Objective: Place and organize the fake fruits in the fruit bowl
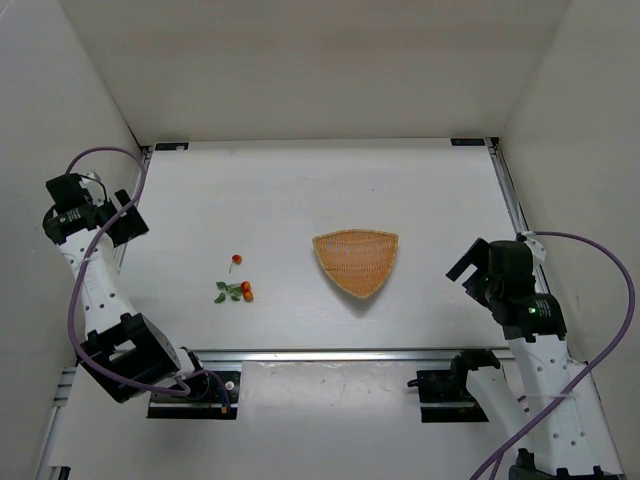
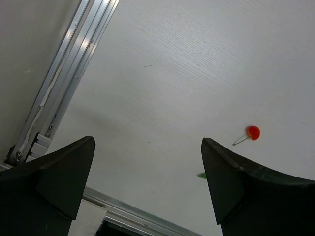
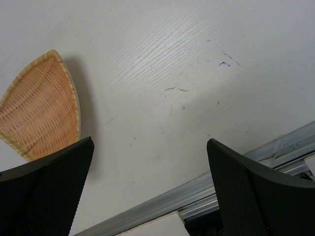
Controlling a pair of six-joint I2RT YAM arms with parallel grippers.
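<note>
One stemmed berry point(image 1: 236, 259), one two-berry sprig point(image 1: 240, 291) and one basket point(image 1: 356, 260) lay on the tabletop point(image 1: 300, 190); left tool point(image 2: 147, 141) and right tool point(image 3: 150, 141) gaped apart.

No writing, label, brand or number can be read anywhere (the scuff marks point(image 3: 227, 60) at two o'clock on the table point(image 3: 147, 59) spell nothing).

White wood-grain table point(image 1: 300, 200), matte, evenly lit, with soft shadows. Plain white walls point(image 1: 300, 60) close it in on three sides. An aluminium rail point(image 2: 64, 73) runs along the table edge left of the left gripper point(image 2: 147, 142). A second rail point(image 3: 295, 145) lies beside the right gripper point(image 3: 150, 142), with faint scuff marks point(image 3: 226, 61) ahead of it.
</note>
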